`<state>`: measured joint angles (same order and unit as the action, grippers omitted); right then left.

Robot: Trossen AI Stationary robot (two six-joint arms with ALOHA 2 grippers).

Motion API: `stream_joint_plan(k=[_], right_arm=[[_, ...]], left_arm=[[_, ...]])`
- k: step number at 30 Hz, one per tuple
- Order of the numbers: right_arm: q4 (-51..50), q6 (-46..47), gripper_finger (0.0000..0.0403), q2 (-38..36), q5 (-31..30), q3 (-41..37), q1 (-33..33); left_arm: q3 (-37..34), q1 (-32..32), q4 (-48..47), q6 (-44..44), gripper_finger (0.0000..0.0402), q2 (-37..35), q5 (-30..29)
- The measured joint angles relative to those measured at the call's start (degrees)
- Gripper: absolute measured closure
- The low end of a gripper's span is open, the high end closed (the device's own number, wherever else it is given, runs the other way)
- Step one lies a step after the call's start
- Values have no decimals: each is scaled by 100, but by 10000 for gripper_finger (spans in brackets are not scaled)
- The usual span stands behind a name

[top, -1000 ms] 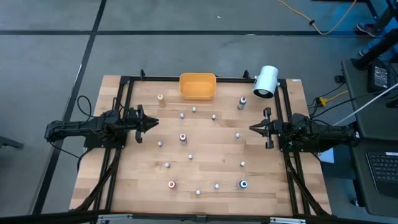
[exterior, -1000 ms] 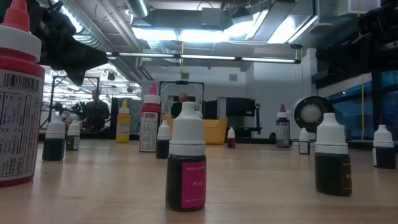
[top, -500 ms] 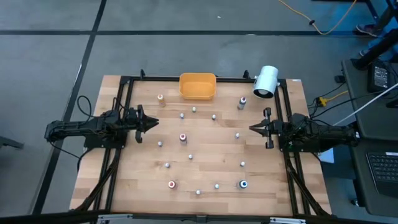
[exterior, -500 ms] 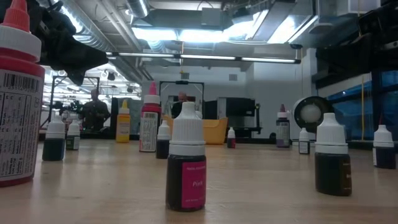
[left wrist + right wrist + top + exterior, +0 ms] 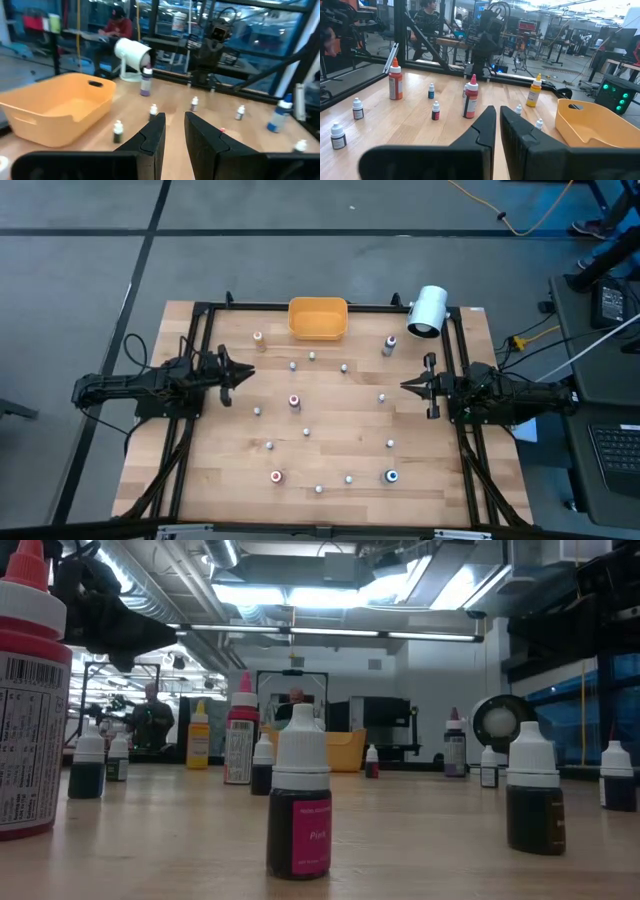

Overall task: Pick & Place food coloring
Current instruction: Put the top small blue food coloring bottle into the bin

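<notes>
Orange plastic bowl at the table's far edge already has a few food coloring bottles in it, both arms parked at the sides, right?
Not quite: the orange plastic bowl is empty in the high view. The tiny food coloring bottles stand scattered on the wooden table. Both arms are at the sides.

floor (image 5: 250,240): grey, dark seams | ceiling lights (image 5: 300,592): bright strips | desks (image 5: 465,44): people seated behind glass

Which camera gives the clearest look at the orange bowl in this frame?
The left wrist view: the orange bowl fills its left side, with the rim and a handle slot plain. The high view shows it whole but small at the table's far edge. The right wrist view crops it. In the low view bottles partly hide it.
</notes>
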<state>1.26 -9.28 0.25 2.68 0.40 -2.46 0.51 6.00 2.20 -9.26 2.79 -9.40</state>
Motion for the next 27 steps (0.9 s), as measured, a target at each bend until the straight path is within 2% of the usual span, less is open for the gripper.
stream_joint_plan(k=[8, 12, 15, 19, 23, 27], right_arm=[[4, 11, 373, 1, -2, 0, -1], [57, 28, 373, 2, 2, 0, 0], [368, 549, 373, 0, 102, 0, 0], [839, 1193, 373, 0, -154, -1, -2], [1131, 1206, 373, 0, -179, 0, -2], [953, 1365, 373, 57, -449, 204, -2]], left_arm=[[-1, 0, 473, -24, 331, -2, -46], [0, -1, 609, -50, 331, 0, -673], [-1, 0, 886, -46, 331, 2, -1367], [-1, 4, 1248, -59, 331, 3, -2200], [82, 15, 1383, 67, 331, 7, -2353], [500, 15, 1344, 359, 331, 45, -2349]])
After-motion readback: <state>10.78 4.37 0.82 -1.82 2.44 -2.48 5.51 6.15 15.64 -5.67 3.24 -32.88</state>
